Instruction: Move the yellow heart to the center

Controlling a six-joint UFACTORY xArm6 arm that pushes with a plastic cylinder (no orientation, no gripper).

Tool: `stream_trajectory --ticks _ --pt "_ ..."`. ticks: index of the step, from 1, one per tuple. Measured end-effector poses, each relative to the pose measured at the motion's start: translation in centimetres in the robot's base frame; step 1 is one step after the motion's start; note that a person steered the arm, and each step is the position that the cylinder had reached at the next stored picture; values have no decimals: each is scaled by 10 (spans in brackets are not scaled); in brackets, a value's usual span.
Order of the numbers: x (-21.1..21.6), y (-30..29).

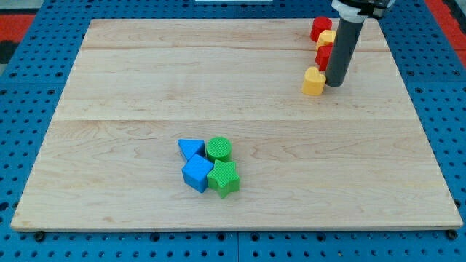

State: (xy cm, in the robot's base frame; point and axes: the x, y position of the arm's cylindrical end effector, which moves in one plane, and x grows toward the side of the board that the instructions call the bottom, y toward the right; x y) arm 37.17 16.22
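Note:
The yellow heart (314, 81) lies on the wooden board (145, 73) at the view's upper right. My tip (336, 84) rests just right of it, touching or nearly touching its right side. Behind the rod at the view's top right sit a red block (320, 28), a yellow block (328, 37) and another red block (324, 55), partly hidden by the rod.
A cluster sits at the board's lower middle: a blue triangle (191, 149), a green cylinder (218, 149), a blue block (197, 174) and a green star (223, 178). The board lies on a blue pegboard (29, 87).

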Motion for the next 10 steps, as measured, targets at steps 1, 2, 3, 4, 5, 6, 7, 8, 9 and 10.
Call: stream_trajectory --ticks 1,2,3,4,5,6,7,8,9,10 --pt "-5 -26" --pt "-13 -54" --pt "-13 -70" --pt "-14 -91" --pt "-14 -117" --pt "-6 -132" --pt "-1 -139" --pt "3 -144" --pt "7 -155" --pt "-2 -175"
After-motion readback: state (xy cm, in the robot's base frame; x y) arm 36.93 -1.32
